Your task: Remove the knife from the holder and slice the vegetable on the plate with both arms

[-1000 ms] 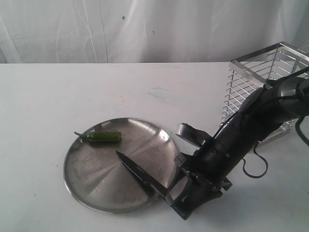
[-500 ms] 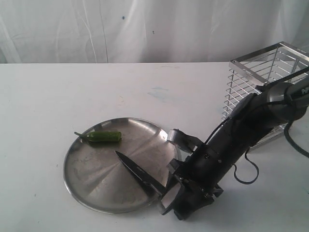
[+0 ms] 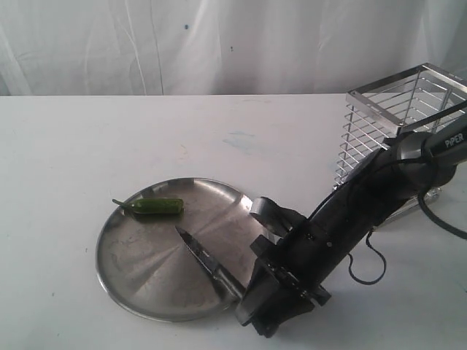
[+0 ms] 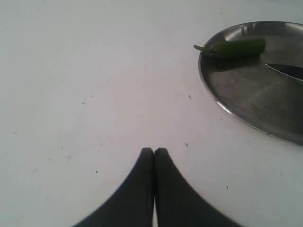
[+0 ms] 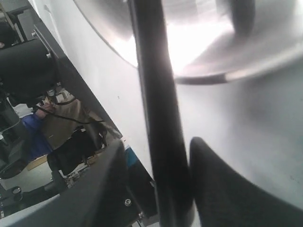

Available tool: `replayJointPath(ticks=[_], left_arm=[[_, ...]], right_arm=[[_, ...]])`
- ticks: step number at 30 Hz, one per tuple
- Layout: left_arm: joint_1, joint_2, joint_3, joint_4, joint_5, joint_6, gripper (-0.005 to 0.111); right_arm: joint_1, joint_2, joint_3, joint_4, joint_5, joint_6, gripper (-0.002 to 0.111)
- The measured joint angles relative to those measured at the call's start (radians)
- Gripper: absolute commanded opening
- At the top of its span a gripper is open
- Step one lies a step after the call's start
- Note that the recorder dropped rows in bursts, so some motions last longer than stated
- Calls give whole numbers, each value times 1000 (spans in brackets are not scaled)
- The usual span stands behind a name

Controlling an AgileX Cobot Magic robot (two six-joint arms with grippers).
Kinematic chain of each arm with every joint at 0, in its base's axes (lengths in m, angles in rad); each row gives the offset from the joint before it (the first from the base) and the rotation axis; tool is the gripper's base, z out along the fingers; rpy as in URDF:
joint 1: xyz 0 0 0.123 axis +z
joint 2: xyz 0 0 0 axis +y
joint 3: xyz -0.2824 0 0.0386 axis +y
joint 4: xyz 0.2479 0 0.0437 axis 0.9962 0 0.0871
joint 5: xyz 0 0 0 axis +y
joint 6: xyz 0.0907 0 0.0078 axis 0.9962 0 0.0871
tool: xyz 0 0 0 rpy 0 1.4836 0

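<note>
The green chili (image 3: 155,207) lies at the far left of the steel plate (image 3: 139,292). My right gripper (image 3: 244,295) sits at the plate's near right rim, closing on the handle of the black knife (image 3: 204,259). The blade slants across the plate with its tip about a finger's length short of the chili. In the right wrist view the knife handle (image 5: 158,118) runs between the fingers of the right gripper (image 5: 157,142), over the plate (image 5: 203,42). My left gripper (image 4: 154,150) is shut and empty above bare table, with the plate (image 4: 246,94), chili (image 4: 236,47) and blade tip (image 4: 286,71) beyond it.
The chrome wire holder (image 3: 394,124) stands at the back right, behind my right arm. A loose black cable (image 3: 368,266) hangs from that arm near the table. A white curtain backs the white table.
My right arm has shifted left and nearer the front edge, and the knife now angles more steeply across the plate. The chili has not moved.
</note>
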Motion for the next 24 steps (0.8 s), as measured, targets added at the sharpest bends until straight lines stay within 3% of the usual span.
replayJointPath(ticks=[3, 16, 24], left_arm=[[0, 0, 0, 0, 0, 0, 0], [0, 0, 0, 0, 0, 0, 0], [0, 0, 0, 0, 0, 0, 0]], right_arm=[[0, 2, 0, 1, 3, -6, -1], [2, -19, 2, -4, -6, -32, 0], [2, -207, 4, -106, -87, -8, 0]])
